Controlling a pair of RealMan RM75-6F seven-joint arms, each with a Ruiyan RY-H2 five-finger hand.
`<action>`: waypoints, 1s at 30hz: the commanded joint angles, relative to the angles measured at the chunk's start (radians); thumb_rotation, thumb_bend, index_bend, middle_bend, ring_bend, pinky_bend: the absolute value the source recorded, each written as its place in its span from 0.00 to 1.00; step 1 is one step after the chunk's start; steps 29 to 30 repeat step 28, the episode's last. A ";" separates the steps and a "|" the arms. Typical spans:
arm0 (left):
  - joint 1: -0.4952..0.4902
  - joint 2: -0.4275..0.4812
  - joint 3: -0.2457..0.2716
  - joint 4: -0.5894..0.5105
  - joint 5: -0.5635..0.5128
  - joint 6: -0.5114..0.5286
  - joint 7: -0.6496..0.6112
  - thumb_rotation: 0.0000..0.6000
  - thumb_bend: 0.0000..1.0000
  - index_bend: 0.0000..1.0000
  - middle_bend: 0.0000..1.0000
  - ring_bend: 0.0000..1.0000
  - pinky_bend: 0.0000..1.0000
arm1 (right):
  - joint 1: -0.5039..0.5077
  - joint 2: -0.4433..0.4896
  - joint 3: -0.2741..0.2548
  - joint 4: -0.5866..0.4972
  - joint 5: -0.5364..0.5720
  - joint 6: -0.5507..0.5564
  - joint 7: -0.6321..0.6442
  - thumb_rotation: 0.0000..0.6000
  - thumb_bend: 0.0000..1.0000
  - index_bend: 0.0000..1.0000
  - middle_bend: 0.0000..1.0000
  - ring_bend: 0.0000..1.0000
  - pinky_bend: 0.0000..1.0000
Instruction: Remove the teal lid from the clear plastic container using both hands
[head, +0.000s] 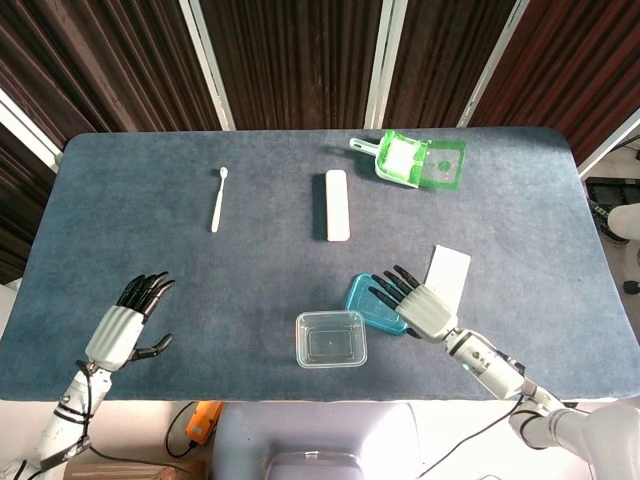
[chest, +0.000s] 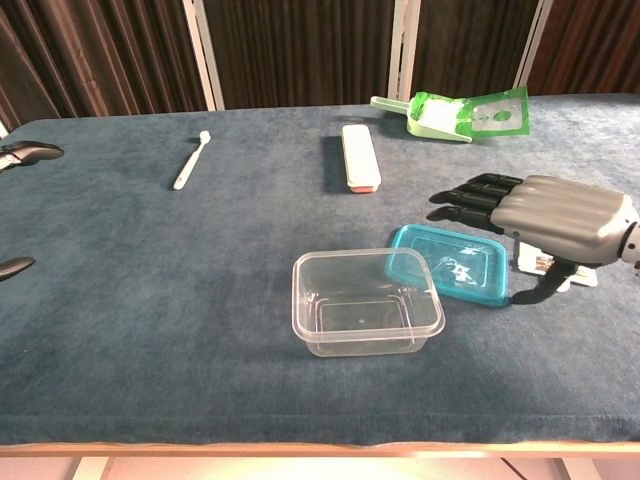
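Observation:
The clear plastic container (head: 331, 339) (chest: 365, 302) stands open near the table's front edge. The teal lid (head: 362, 296) (chest: 450, 264) lies flat on the cloth just right of it, its left edge against or behind the container's rim. My right hand (head: 425, 308) (chest: 555, 214) hovers over the lid's right side with fingers spread and the thumb hanging free, gripping nothing. Far to the left, my left hand (head: 125, 325) is open and empty; only its fingertips (chest: 28, 152) show at the edge of the chest view.
A white card (head: 450, 272) (chest: 560, 270) lies under my right hand. A white oblong case (head: 337, 204), a white spoon-like stick (head: 218, 198) and a green scoop with packet (head: 410, 160) lie toward the back of the blue table (head: 150, 180).

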 joint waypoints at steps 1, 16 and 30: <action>0.040 0.059 0.032 -0.060 0.008 0.018 0.039 1.00 0.29 0.00 0.00 0.00 0.00 | -0.014 0.213 -0.027 -0.301 0.079 -0.135 -0.150 1.00 0.13 0.00 0.00 0.00 0.00; 0.281 0.198 0.050 -0.273 -0.096 0.211 0.341 1.00 0.33 0.00 0.00 0.00 0.00 | -0.445 0.475 -0.002 -0.750 0.279 0.417 -0.306 1.00 0.11 0.00 0.00 0.00 0.00; 0.303 0.191 0.034 -0.235 -0.041 0.233 0.304 1.00 0.33 0.00 0.00 0.00 0.00 | -0.494 0.463 0.006 -0.679 0.234 0.427 -0.214 1.00 0.11 0.00 0.00 0.00 0.00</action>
